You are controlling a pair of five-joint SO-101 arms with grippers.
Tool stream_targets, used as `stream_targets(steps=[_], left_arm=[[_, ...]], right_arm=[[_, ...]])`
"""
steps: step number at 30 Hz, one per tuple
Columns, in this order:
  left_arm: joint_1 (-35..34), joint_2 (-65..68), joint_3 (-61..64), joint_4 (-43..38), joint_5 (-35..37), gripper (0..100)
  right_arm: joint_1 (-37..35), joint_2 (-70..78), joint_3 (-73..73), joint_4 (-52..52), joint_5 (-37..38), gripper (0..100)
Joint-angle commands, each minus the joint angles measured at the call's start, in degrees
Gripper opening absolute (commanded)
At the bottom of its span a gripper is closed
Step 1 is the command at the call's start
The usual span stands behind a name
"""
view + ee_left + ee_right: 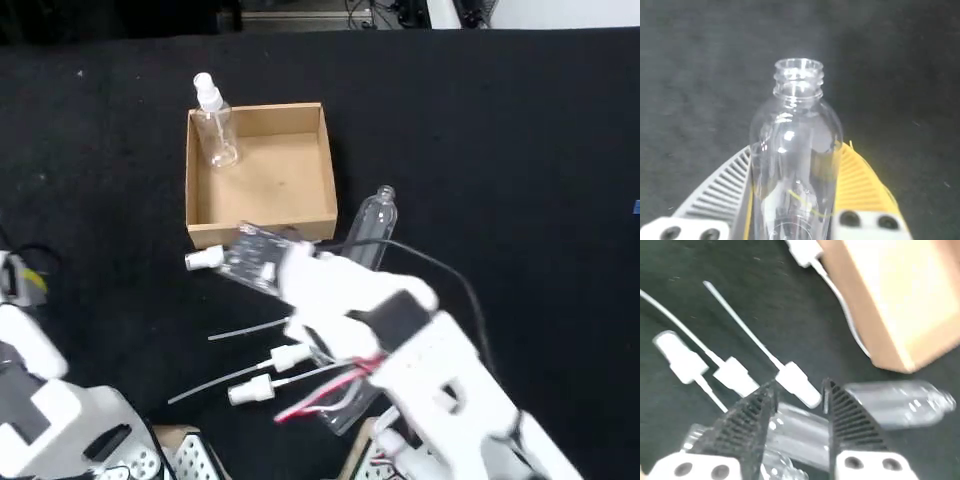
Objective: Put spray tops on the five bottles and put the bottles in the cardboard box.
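My left jaws grip a clear, topless bottle by its body, its neck pointing away from them. My right jaws hang spread over the desk, a spray top lying just under their tips and the cardboard box farther ahead.

Left pincer clamped around a bottle, right pincer parted, right arm stretched forward

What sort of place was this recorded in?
Probably a robotics lab bench: a black-covered table, a white robot arm over it, and loose cables beyond its far edge.
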State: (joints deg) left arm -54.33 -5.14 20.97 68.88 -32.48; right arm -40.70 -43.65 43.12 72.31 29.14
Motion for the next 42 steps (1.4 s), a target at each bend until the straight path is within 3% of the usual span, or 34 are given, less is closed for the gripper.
stream_targets(steps=[1, 7, 20, 31, 42], left_arm=[[-6.5, 4.7, -12.0, 0.0, 0.4, 3], [-13.8, 13.8, -22.5, 0.1, 0.4, 3], [-24.2, 28.1, -37.4, 0.1, 0.3, 3], [-27.9, 33.4, -40.1, 0.1, -2.1, 3], [-27.5, 33.5, -40.0, 0.1, -2.1, 3]], right_arm=[[-6.5, 10.7, -9.7, -4.5, 0.5, 13.8], [-13.3, 29.9, -22.5, -9.9, 1.0, 13.8], [-15.6, 63.3, -50.7, -10.5, 11.7, 13.8], [-13.0, 70.1, -54.9, -10.9, 20.6, 13.8], [-11.0, 71.1, -55.1, -14.8, 23.8, 13.8]])
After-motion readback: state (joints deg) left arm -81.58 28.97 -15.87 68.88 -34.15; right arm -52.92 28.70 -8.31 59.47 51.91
